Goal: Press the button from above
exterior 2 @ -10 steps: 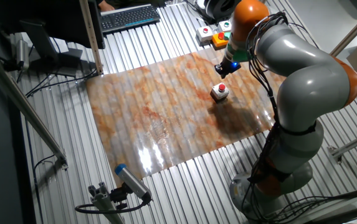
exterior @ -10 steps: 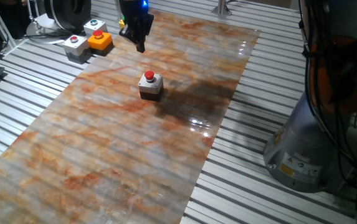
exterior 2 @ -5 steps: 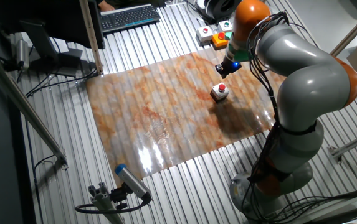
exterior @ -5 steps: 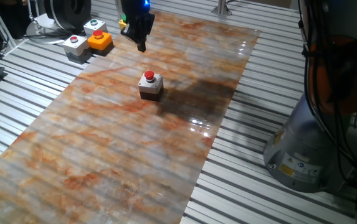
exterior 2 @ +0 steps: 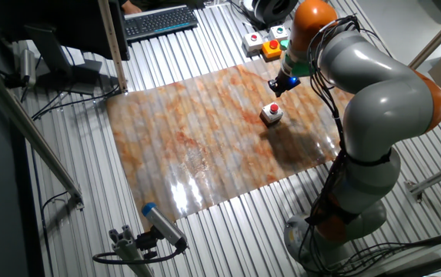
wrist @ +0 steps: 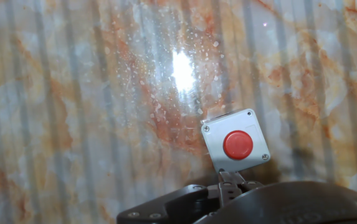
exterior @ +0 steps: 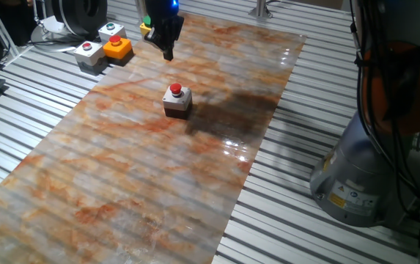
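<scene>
— Where is the thing you are meant to press?

— The small round red push-button point(exterior: 175, 89) sits on top of its little square box with a pale grey lid and dark brown base point(exterior: 177, 103), and that box stands upright near the middle of the glossy orange-and-white marbled mat point(exterior: 122, 176). From the other fixed view I see the same button point(exterior 2: 272, 108) on the far half of the mat, on the side toward my grey-and-orange arm point(exterior 2: 374, 85). Through my hand camera the button point(wrist: 237, 144) lies low and right of centre, framed by the pale lid with a screw in each corner.

— And your hand?

— My dark two-finger gripper point(exterior: 167, 53) hangs in the air above the mat, apart from the box and touching nothing; in the one fixed view it shows beyond the button, toward the mat's far edge. In the other fixed view the gripper point(exterior 2: 275, 88) appears just above the box in the picture.

— Open or closed?

— Closed. The fingertips are too small and dark in both fixed views, but my own camera shows the closed fingers at the bottom.

— Anything else on the table?

— An orange box with a red button point(exterior: 117, 48) and a wider light-grey box with a red button point(exterior: 87, 50) sit together off the mat's far corner on the ribbed metal table point(exterior: 319, 235).
</scene>
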